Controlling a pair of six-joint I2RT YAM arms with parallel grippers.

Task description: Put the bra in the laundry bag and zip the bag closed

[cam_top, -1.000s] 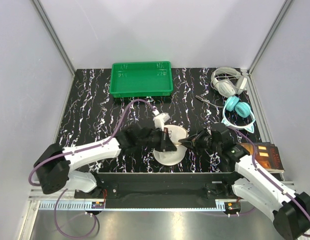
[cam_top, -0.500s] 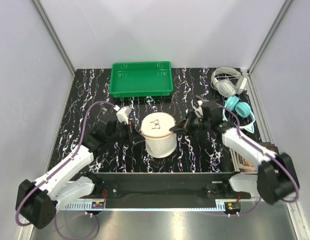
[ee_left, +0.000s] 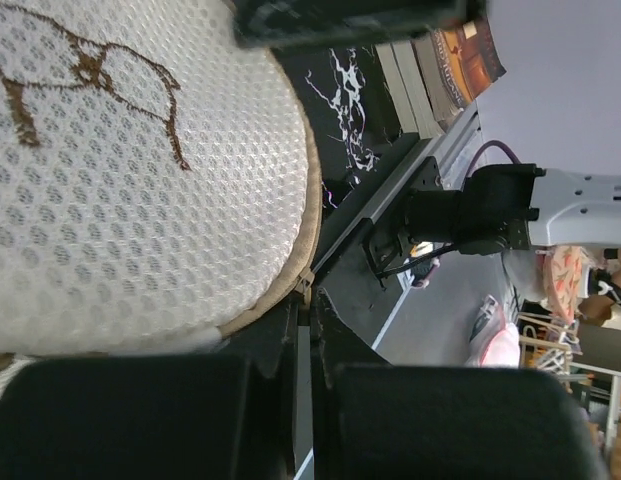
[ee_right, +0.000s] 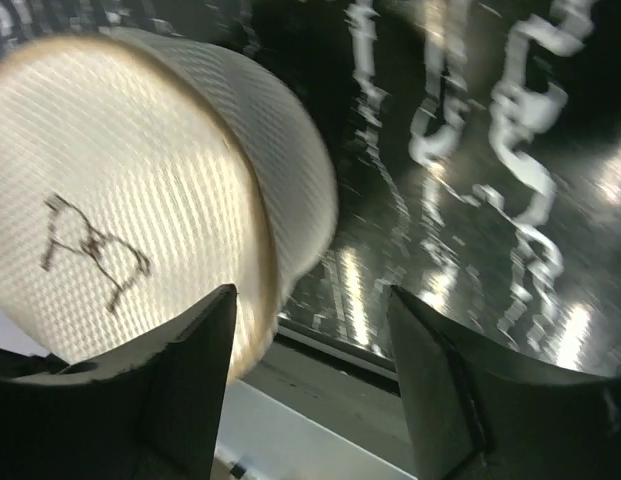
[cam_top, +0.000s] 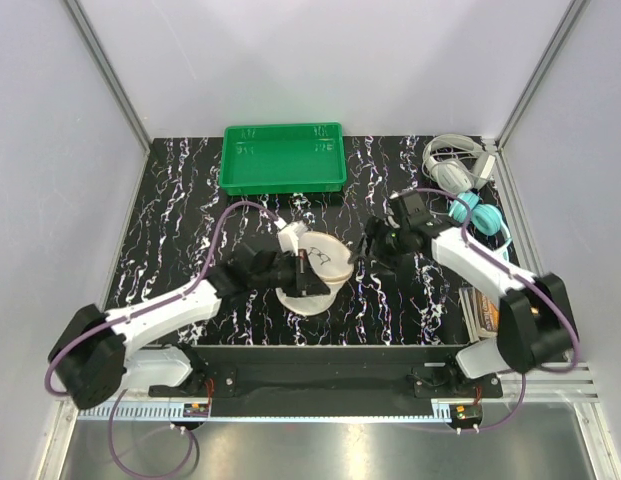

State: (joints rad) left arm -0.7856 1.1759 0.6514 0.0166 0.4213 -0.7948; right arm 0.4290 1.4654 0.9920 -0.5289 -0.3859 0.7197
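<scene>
The laundry bag (cam_top: 325,258) is held tilted by its rim in the clenched left gripper (ee_left: 305,335); the right gripper (ee_right: 310,300) is spread open beside it.

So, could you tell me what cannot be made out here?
Bra: seen in no view; the mesh of the laundry bag hides whatever is inside.
Zipper: too small in the top view, blurred in the right wrist view; closed or not is unclear.
Books: partly behind the right arm in the top view.

Eyeglasses mark (ee_left: 85,68) on laundry bag (cam_top: 305,298)
</scene>
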